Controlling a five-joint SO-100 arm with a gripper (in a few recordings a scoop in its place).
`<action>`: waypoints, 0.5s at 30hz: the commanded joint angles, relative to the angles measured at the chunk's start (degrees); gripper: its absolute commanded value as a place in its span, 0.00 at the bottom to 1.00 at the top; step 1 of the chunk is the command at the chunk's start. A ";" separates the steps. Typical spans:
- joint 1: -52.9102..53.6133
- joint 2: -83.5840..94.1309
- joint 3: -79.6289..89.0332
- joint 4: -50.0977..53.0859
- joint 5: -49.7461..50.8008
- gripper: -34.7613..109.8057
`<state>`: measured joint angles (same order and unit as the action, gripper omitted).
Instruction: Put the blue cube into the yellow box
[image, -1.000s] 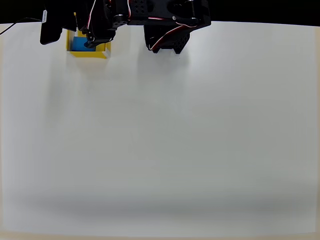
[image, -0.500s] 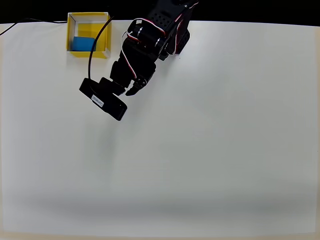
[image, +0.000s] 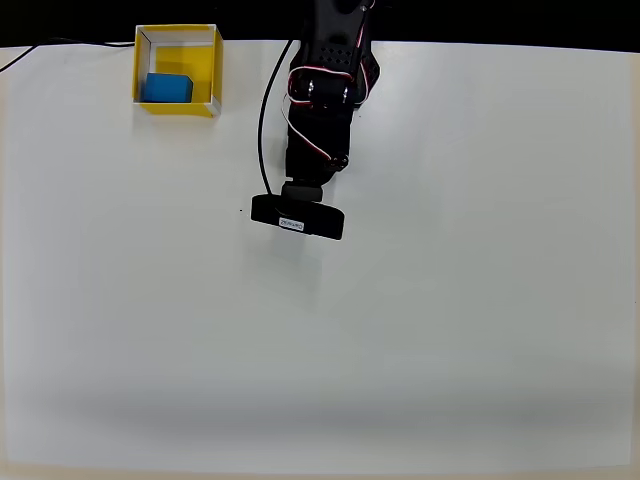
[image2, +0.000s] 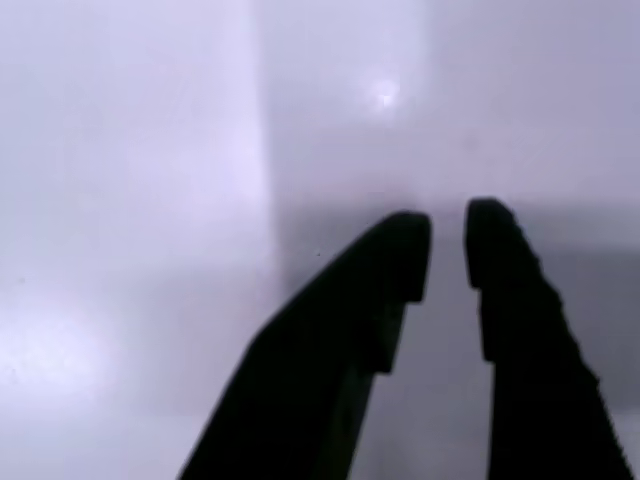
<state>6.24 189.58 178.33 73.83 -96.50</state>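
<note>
In the overhead view the yellow box (image: 178, 70) sits at the upper left of the frame, close to the far edge of the white counter (image: 400, 330). The blue cube (image: 167, 88) lies inside it, on the floor of the box toward its lower left corner, near the left wall. The black arm (image: 325, 100) reaches down from the top centre of the frame, well apart from the box, with red and white wires along it and a black camera bar (image: 298, 217) across its end, which hides the tool from above. In the wrist view the tool (image2: 447, 245) hangs over bare counter (image2: 130, 200); its two dark fingers (image2: 395, 265) stand nearly together with only a narrow gap between the tips, and nothing is held between them.
</note>
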 joint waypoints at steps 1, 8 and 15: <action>-0.88 1.93 1.85 0.88 0.70 0.24; -4.22 1.93 1.85 4.04 3.52 0.24; -4.92 1.76 1.85 4.04 3.52 0.24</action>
<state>1.58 190.20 178.68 76.90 -92.11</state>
